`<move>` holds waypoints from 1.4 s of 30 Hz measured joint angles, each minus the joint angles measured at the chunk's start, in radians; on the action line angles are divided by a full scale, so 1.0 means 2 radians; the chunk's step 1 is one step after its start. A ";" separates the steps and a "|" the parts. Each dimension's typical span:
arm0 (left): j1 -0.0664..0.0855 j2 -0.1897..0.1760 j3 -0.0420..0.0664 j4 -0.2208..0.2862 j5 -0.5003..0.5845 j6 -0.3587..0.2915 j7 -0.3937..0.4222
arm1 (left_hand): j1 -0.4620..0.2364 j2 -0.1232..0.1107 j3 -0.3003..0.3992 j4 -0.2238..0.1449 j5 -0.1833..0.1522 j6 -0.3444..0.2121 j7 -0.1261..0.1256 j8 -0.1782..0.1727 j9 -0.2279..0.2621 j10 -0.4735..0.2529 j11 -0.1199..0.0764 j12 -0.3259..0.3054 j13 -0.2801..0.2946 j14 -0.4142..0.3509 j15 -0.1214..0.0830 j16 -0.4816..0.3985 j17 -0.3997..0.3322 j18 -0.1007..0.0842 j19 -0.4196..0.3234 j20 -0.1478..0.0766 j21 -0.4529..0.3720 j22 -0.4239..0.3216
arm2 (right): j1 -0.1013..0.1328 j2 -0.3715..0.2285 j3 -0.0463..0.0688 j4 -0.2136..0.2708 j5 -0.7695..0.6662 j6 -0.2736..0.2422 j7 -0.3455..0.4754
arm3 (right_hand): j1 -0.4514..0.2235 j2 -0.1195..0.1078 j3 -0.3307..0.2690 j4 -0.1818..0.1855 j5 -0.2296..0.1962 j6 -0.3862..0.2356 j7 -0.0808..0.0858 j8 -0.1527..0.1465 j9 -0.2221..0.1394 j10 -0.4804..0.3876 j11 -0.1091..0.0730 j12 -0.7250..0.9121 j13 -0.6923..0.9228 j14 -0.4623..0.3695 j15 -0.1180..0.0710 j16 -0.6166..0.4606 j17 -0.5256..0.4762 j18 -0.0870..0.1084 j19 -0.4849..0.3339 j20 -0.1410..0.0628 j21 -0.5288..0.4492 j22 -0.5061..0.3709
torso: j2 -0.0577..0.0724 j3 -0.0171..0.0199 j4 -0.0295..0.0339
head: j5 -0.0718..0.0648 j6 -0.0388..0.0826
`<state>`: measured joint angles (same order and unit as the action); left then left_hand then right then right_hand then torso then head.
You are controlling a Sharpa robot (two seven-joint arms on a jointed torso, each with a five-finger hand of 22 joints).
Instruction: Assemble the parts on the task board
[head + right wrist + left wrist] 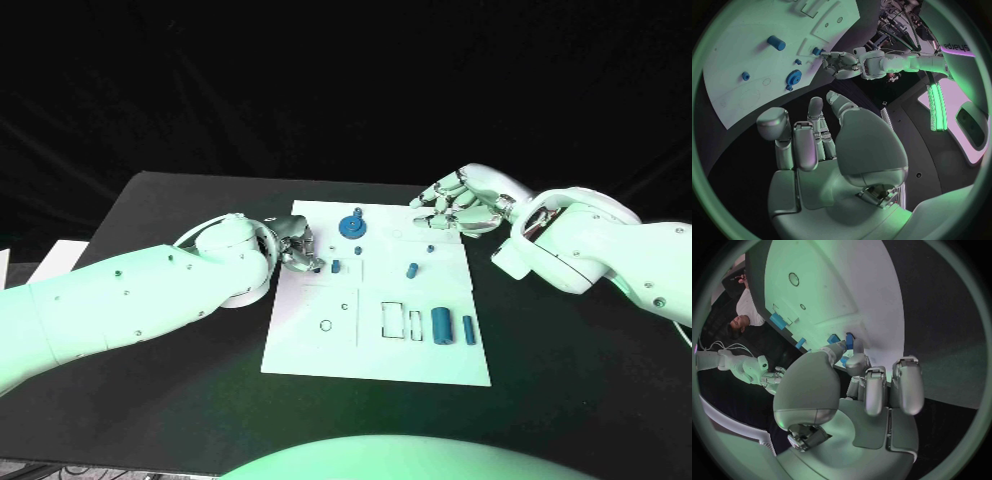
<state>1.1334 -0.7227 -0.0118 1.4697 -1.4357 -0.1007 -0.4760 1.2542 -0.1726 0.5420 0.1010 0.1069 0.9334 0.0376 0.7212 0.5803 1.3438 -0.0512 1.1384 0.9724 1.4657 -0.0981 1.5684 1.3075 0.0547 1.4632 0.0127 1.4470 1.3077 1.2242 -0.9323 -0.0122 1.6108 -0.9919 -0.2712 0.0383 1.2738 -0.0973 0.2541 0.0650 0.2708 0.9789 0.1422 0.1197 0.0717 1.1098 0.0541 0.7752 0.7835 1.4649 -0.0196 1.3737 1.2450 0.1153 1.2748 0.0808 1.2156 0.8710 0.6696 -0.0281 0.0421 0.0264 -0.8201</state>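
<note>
One white task board (325, 345) is lying on one black table (173, 210); at least eight blue parts (441, 326) are showing on it; two silver hands (459, 208) are hovering.

A black surface (173, 210) carries the scene, its dark top reaching out past the white plate on every side. Behind its far edge hangs a black backdrop (346, 80) of creased cloth. At the surface's left edge, a pale flat sheet (55, 258) lies just beside it.
</note>
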 measured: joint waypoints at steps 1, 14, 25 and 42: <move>0.000 0.000 0.000 0.000 0.000 0.001 0.000 | 0.000 0.000 0.000 0.000 0.000 0.000 0.000 0.000 0.000 0.000 0.000 0.000 0.000 0.000 0.000 0.000 0.000 0.000 0.000 0.000 0.000 0.000 | 0.000 0.000 0.000 0.000 0.000 0.000 0.000 | -0.002 0.002 0.000 0.000 0.000 0.000 0.000 0.000 0.000 0.000 0.000 0.000 0.000 0.000 0.000 0.000 0.000 0.000 0.000 0.000 0.000 0.000 | 0.000 0.0000 0.0000 | 0.000 0.000; 0.001 0.002 0.001 -0.004 0.006 0.004 -0.002 | 0.000 -0.001 0.000 0.000 0.000 0.001 0.001 -0.002 -0.001 0.003 -0.002 -0.002 -0.004 0.000 0.000 0.000 0.000 0.000 0.000 0.000 0.000 0.000 | 0.000 0.000 0.000 0.001 0.000 0.000 0.000 | -0.002 0.002 0.000 0.000 0.000 0.000 0.000 0.000 0.000 0.000 0.000 0.000 0.000 0.000 0.000 0.000 0.000 0.000 0.000 0.000 0.000 0.000 | 0.000 0.0004 0.0000 | -0.001 -0.001; 0.001 0.007 0.001 -0.013 0.018 0.004 -0.011 | -0.039 -0.009 -0.002 -0.003 0.002 0.013 -0.009 0.003 0.001 0.010 -0.007 -0.002 -0.004 0.000 -0.004 0.000 0.000 0.000 0.002 -0.002 0.002 0.000 | 0.000 -0.001 0.000 0.002 0.000 0.000 0.001 | -0.002 0.002 0.000 0.000 0.000 0.000 0.000 0.000 0.000 0.000 0.000 0.000 0.000 0.000 0.000 0.000 -0.001 0.000 0.000 0.000 0.000 0.000 | 0.000 0.0008 -0.0002 | -0.001 -0.002; 0.001 0.011 0.001 -0.017 0.023 0.004 -0.022 | -0.047 -0.016 -0.027 0.014 0.003 0.026 -0.021 0.003 0.004 0.012 -0.009 -0.002 0.000 0.002 -0.005 0.000 0.000 -0.008 0.002 -0.005 0.006 0.000 | 0.000 0.000 0.000 0.001 0.000 0.000 0.001 | -0.002 0.002 0.001 0.001 0.000 0.000 0.000 0.000 0.000 0.001 0.001 0.000 0.000 0.000 0.000 0.000 0.000 0.000 0.000 0.000 0.000 -0.001 | 0.000 0.0008 -0.0002 | -0.001 -0.003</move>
<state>1.1364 -0.7011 -0.0095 1.4351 -1.3900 -0.0930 -0.5204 1.1602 -0.2052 0.4889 0.1280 0.1126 0.9851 -0.0037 0.7282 0.5883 1.3673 -0.0683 1.1347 0.9724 1.4689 -0.1088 1.5684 1.3073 0.0393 1.4668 0.0018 1.4587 1.3074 1.2240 -0.9328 -0.0122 1.6129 -0.9917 -0.2714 0.0405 1.2701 -0.0936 0.2569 0.0677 0.2708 0.9789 0.1422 0.1196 0.0717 1.1112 0.0554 0.7752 0.7826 1.4648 -0.0196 1.3737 1.2440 0.1152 1.2748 0.0808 1.2156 0.8700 0.6698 -0.0265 0.0417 0.0238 -0.8270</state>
